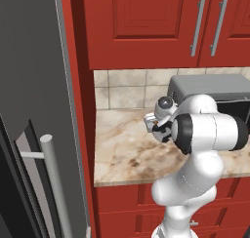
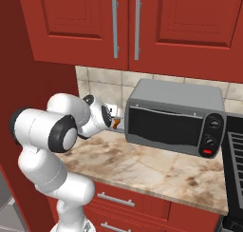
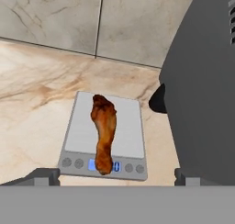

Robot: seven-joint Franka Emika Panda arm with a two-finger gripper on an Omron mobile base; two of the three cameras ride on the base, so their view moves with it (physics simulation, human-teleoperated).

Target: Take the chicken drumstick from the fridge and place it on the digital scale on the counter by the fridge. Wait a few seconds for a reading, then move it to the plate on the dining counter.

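the white arm (image 1: 195, 178) rises from the base, bends at a dark elbow joint and reaches forward; its wrist turns the gripper (image 3: 117, 179) downward; the jaws stand spread wide, holding nothing; the two dark fingertips (image 3: 43, 175) sit far apart, nothing touching either one

Base views flank the arm, sharing the counter (image 1: 127, 149); hand view close above it

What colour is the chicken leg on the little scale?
The chicken drumstick is golden brown with orange tints, seen best in the hand view.
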